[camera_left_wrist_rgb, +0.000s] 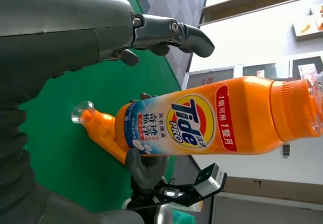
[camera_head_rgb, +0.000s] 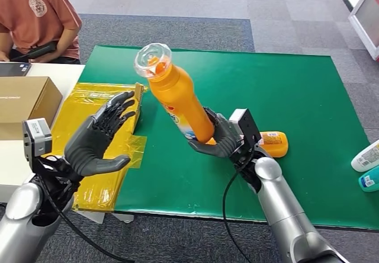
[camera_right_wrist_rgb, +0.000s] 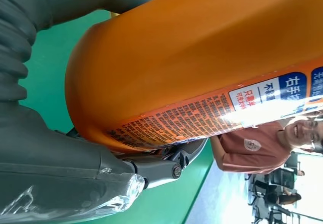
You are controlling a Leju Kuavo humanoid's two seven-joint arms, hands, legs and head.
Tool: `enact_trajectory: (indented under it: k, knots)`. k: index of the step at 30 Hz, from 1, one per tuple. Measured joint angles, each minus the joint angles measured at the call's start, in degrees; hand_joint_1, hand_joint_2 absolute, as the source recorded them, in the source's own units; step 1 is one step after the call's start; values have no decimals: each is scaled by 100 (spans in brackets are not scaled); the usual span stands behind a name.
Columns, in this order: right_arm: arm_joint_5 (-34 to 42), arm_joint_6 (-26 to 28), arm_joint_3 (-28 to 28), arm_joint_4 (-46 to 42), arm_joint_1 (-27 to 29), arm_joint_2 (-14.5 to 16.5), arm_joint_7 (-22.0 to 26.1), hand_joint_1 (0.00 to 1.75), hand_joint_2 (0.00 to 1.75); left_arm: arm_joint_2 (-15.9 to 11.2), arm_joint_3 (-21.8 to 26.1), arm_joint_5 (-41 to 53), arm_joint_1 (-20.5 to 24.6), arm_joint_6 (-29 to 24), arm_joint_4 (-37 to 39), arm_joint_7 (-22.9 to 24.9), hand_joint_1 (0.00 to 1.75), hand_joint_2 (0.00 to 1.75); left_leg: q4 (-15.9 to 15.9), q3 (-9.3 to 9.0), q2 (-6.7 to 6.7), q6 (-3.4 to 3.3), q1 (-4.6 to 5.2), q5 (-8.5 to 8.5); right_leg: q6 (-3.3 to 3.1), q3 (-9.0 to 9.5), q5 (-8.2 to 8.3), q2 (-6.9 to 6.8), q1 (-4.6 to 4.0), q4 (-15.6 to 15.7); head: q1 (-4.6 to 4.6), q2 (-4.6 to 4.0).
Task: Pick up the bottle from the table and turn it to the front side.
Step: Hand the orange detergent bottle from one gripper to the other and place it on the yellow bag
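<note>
One orange bottle with a clear cap is gripped at its base by the right hand, tilted toward the upper left above the green tabletop. Another orange bottle lies just behind. At lower left, the left hand is held open, fingers spread, over yellow sheeting.

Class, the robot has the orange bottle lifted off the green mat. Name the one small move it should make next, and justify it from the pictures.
Probably the left hand should close in on the orange bottle to steady it for turning. The right hand grips the bottle only near its base, tilted with the cap toward the left hand, which is open beside it. The front label faces the left wrist camera; small print faces the right.
</note>
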State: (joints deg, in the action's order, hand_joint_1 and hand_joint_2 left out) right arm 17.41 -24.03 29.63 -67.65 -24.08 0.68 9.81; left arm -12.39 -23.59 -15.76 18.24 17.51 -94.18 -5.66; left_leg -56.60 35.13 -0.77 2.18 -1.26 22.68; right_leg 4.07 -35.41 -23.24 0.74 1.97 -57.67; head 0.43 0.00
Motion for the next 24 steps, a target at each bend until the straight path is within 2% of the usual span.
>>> enact_trajectory:
  k: [6, 14, 24]
  knots:
    - [-42, -77, 1, 56, -1, 32, 11, 175, 175, 11, -71, -50, 39, -61, 11, 5, 0, 175, 0, 0, 0, 0, 0, 0, 0, -1, 0, 0, 0, 0, -1, 0]
    - [-119, -237, 53, 5, 28, 122, 22, 175, 175, 187, -115, 27, 413, -462, 206, 124, 0, 175, 0, 1, 0, 1, 0, -3, -2, -2, 4, 0, 0, 0, 1, 0]
    - [-121, -268, 114, -186, 59, 122, 45, 175, 175, 195, -63, 43, 521, -529, 292, 138, 0, 175, 0, 4, 0, 2, 0, -4, -2, -6, 4, 0, 0, 0, 0, 0]
